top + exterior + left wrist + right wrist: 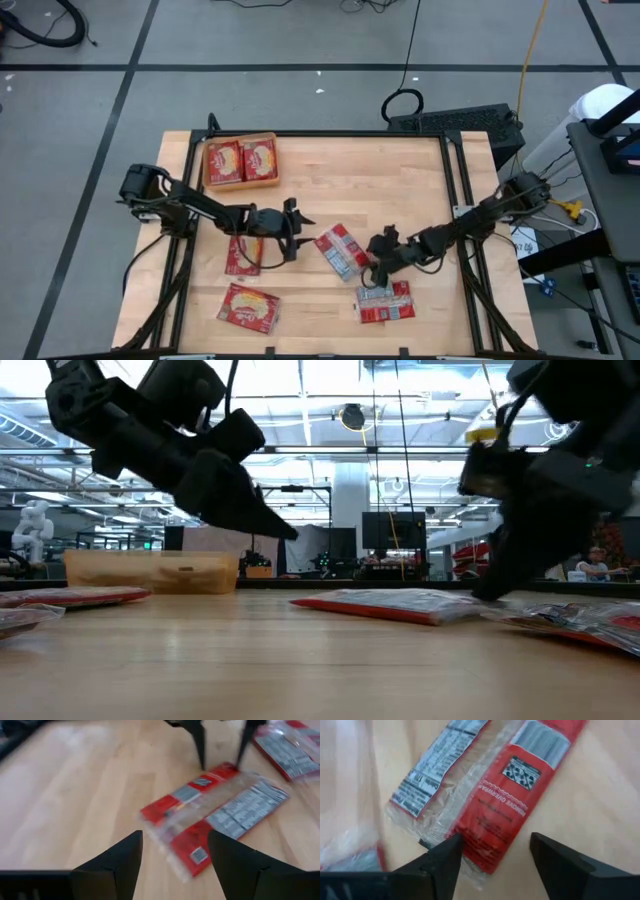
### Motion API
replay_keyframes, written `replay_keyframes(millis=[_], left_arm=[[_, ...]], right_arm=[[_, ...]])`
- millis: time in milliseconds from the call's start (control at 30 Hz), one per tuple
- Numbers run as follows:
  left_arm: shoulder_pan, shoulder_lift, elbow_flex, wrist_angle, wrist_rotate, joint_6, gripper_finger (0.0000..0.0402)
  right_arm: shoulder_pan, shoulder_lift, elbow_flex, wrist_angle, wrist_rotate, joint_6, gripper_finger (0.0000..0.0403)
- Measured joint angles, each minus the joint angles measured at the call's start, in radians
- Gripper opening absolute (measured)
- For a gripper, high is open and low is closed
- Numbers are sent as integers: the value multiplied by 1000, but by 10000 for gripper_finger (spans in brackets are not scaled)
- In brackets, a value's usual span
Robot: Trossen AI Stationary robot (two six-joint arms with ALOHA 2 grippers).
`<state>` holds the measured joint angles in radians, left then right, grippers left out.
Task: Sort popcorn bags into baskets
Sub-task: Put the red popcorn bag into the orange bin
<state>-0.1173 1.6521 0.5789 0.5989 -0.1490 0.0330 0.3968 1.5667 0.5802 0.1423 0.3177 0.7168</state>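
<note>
Both grippers are held spread over a flat, crinkly clear-and-red plastic popcorn bag (341, 249) lying label-up mid-table: the left gripper (300, 226) at its 9 o'clock, the right gripper (376, 255) at 3. Two more glossy red packets (241, 160) are seen inside the shallow rectangular orange bin (241, 185) at the table's 11 o'clock.

Bright overhead light, blurred wrist views
</note>
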Motion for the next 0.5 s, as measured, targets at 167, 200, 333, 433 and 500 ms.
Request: replay_keyframes(millis=[167,200,333,433,500], left_arm=[[7,8,1,-106,21,-6,261],[13,8,1,-129,21,-10,270],[46,8,0,-219,55,-44,301],[57,8,0,-231,100,-77,308],[49,8,0,-230,120,-86,303]], right_arm=[[-79,2,-22,51,30,-137,194],[-94,2,-22,53,26,-167,190],[-154,2,-22,72,18,-265,178],[-201,2,-23,73,-9,-289,174],[-227,2,-23,75,-34,-292,173]])
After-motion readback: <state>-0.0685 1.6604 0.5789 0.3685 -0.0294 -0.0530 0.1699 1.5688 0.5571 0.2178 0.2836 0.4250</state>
